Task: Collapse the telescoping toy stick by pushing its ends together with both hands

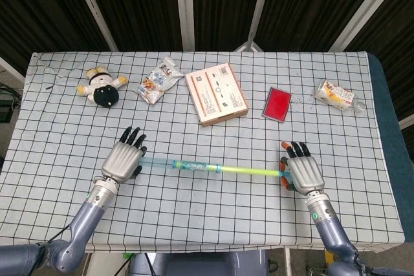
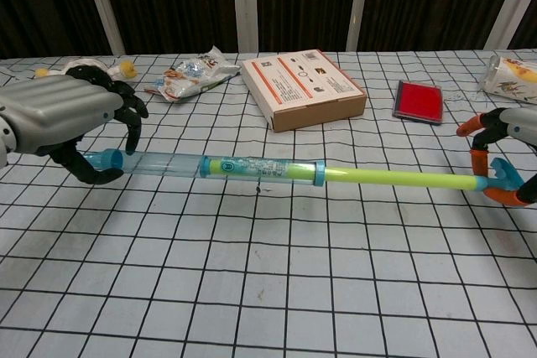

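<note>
The telescoping toy stick point(image 1: 194, 167) lies across the near middle of the checked table, with a clear blue tube point(image 2: 252, 168) on the left and a thin yellow-green rod point(image 2: 394, 179) on the right. My left hand point(image 1: 123, 159) grips the blue tube's capped outer end, thumb curled under it and fingers over it point(image 2: 67, 115). At the far end, my right hand point(image 1: 302, 174) holds the rod's blue end cap between its orange-tipped thumb and finger point(image 2: 503, 136). Part of the rod sits inside the tube.
Behind the stick stand a cardboard box point(image 1: 217, 93), a red case point(image 1: 279, 103), a snack packet point(image 1: 157, 80) and a plush toy point(image 1: 101, 86). Another wrapped packet point(image 1: 336, 94) lies at the back right. The table's front edge runs close behind both forearms.
</note>
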